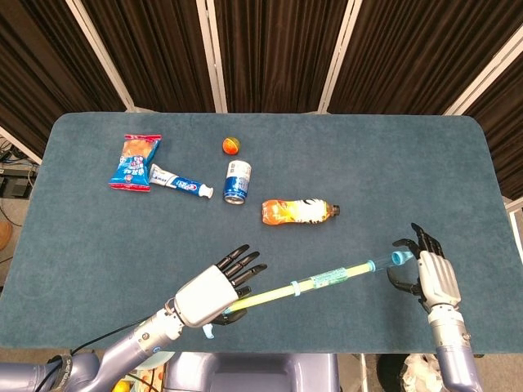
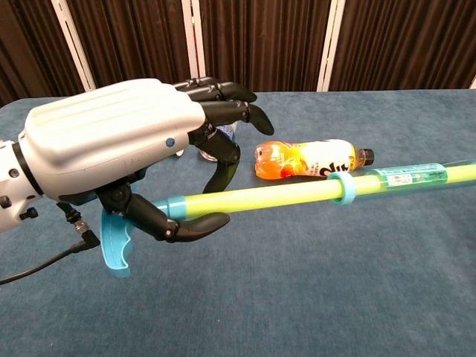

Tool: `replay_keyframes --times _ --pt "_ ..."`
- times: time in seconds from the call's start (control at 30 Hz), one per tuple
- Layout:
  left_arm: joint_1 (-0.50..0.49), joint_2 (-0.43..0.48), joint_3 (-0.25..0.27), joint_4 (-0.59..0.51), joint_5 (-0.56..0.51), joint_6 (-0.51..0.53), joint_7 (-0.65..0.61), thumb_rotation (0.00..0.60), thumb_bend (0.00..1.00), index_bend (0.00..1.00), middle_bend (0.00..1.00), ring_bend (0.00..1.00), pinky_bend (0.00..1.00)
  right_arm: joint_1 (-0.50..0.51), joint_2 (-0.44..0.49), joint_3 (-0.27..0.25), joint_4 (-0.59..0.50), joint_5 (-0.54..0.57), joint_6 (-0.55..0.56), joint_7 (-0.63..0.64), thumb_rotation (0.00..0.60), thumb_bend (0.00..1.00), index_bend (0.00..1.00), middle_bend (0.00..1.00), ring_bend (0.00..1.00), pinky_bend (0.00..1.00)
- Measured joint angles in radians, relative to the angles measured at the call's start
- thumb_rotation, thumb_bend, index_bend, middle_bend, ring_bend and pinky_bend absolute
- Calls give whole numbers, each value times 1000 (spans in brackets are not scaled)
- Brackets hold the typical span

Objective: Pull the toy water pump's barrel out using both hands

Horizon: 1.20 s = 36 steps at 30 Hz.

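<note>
The toy water pump is a long yellow-green rod (image 1: pixel 265 293) (image 2: pixel 260 197) ending in a clear barrel (image 1: pixel 343 273) (image 2: pixel 409 177) with a blue tip (image 1: pixel 398 258). It is held slanted above the near part of the table. My left hand (image 1: pixel 208 296) (image 2: pixel 111 149) grips the rod next to the blue handle (image 2: pixel 113 249), thumb hooked under it and the other fingers spread above. My right hand (image 1: pixel 431 275) is at the barrel's tip with its fingers spread, a small gap between them and the tip. The chest view does not show the right hand.
An orange drink bottle (image 1: pixel 298 211) (image 2: pixel 309 160) lies just beyond the pump. Farther back are a blue can (image 1: pixel 237 181), a toothpaste tube (image 1: pixel 180 184), a snack packet (image 1: pixel 135 162) and a small ball (image 1: pixel 231 145). The table's front edge runs just below both hands.
</note>
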Motion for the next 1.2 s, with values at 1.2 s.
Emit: replay_keyframes --times 1.2 --pt "4 1 7 -10 15 2 -3 600 389 634 127 0 51 -6 -24 5 18 -11 35 1 600 431 685 90 0 0"
